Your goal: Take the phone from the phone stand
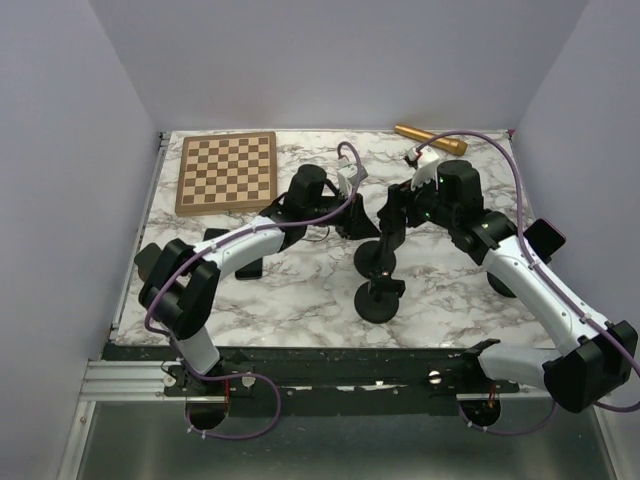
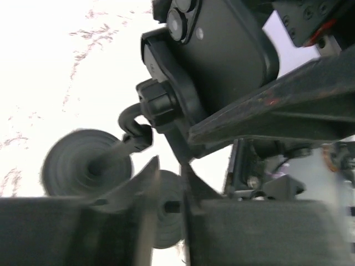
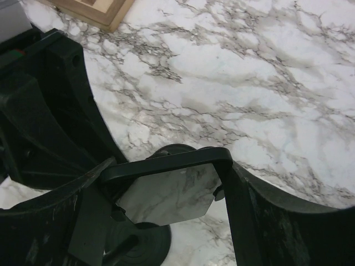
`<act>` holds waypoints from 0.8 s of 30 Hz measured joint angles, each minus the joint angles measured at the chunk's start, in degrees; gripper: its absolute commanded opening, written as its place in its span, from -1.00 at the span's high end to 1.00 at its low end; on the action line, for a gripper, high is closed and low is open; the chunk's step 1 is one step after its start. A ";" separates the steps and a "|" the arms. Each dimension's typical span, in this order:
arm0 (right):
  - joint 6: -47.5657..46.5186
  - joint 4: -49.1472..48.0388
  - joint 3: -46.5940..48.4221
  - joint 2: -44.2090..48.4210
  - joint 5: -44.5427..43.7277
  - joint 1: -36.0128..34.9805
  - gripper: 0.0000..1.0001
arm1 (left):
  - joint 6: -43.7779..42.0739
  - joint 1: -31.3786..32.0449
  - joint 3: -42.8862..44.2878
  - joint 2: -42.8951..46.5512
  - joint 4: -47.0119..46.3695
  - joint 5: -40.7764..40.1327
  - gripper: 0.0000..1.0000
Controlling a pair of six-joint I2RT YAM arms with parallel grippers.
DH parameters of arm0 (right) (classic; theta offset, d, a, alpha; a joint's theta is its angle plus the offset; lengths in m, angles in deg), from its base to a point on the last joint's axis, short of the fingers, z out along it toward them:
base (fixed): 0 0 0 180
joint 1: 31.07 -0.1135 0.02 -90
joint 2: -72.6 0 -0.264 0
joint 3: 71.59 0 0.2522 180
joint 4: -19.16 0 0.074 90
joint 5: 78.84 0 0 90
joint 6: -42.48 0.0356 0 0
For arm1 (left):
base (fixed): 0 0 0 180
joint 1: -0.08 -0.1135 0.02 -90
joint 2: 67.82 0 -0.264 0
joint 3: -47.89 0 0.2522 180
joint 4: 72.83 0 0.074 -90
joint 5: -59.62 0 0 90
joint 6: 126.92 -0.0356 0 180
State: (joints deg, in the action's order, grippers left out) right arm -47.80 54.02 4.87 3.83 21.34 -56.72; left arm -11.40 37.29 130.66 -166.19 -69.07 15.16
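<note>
The black phone (image 2: 222, 50) shows its back and camera lenses in the left wrist view, seated in the phone stand's clamp (image 2: 163, 102). In the right wrist view its glossy screen (image 3: 166, 194) mirrors the marble. My right gripper (image 3: 166, 183) holds the phone, one finger on each side edge. My left gripper (image 2: 169, 172) sits just under the clamp with its jaws nearly together. The clamp's lower leg reaches the tips, and whether they pinch it is unclear. From above, both grippers (image 1: 345, 215) (image 1: 398, 205) meet over the stand's round base (image 1: 380, 302).
A second round black base (image 1: 373, 258) stands just in front of the first. A wooden chessboard (image 1: 227, 172) lies at the back left and a gold cylinder (image 1: 430, 138) at the back right. A flat black object (image 1: 250, 268) lies under the left arm.
</note>
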 measured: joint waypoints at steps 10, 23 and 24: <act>7.30 -0.09 0.02 -0.09 -2.43 -1.66 0.99 | -1.29 3.06 -8.00 7.04 -7.50 -13.90 -0.42; 9.25 0.02 1.14 -1.31 -6.60 -1.64 0.99 | -0.42 4.61 -6.99 6.51 -12.31 -16.90 0.15; 9.29 0.07 1.31 -1.42 -7.06 -1.62 0.99 | -0.42 4.87 -6.64 6.27 -12.07 -17.16 0.15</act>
State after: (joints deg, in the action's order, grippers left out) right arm -38.51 54.09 6.18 2.41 14.28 -58.34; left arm -11.82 42.17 124.02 -159.92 -81.13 -2.00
